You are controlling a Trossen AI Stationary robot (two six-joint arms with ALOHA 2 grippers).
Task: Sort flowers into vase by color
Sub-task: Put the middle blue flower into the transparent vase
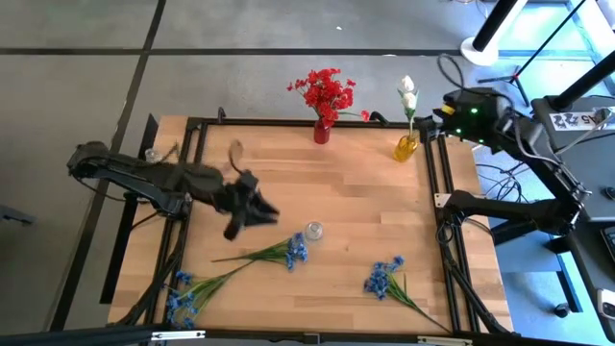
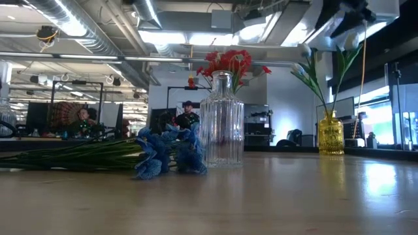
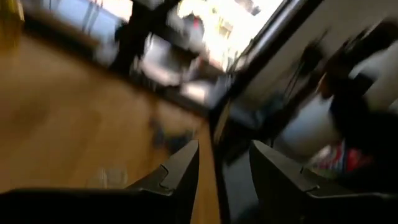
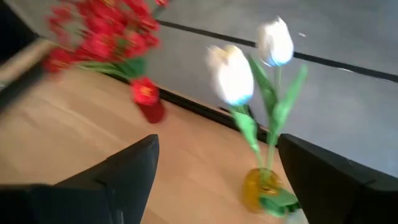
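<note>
right hand (image 4: 214, 180) spread, empty, white flowers (image 4: 249, 68) in yellow vase (image 4: 264, 190) just ahead | left hand (image 1: 252, 211) parted, empty, blue flowers (image 1: 288, 252) on tabletop (image 1: 356, 192) beside it | risk: retreating right hand might tip the vase

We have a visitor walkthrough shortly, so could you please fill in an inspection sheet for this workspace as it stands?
Surface: wooden table, dry and unmarked.
Job's things: red flowers in red vase; white flowers in yellow vase; clear glass vase empty; three blue flowers lying on the table.
Clutter: nothing seen.
Grippers: left gripper open, empty, above the table; right gripper open, empty, near the yellow vase.
Cables: bundle off the table's right edge.
Surroundings: people seated at desks behind.
</note>
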